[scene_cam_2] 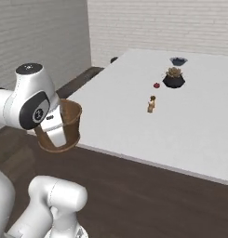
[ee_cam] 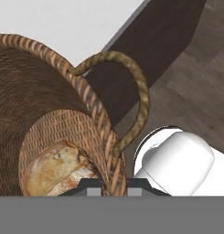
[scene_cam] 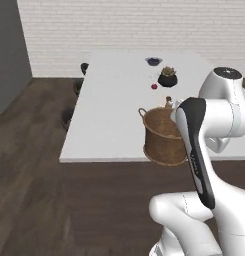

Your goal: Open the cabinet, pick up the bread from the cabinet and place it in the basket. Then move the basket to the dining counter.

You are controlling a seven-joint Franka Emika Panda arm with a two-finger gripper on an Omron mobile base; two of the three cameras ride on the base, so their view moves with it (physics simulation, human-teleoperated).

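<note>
A: Hand view, tool first: gripper (ee_cam: 114,183), tips close together w/ the basket (ee_cam: 49,109) wall pinched between them, just under the loop handle (ee_cam: 131,91). One tip inside, one outside.

B: Bread (ee_cam: 56,169)?

A: Inside the basket, on the bottom, right beside the inner tip.

B: Handling?

A: Woven wall, prob. stiff but light; a one-sided rim grip likely lets it tip, so the bun can roll. Rim by the handle is the sensible hold.

B: Beyond the tool?

A: Basket hangs at the near edge of the dining counter (scene_cam: 114,100), held in the gripper; can't tell if it's resting on the counter.
</note>
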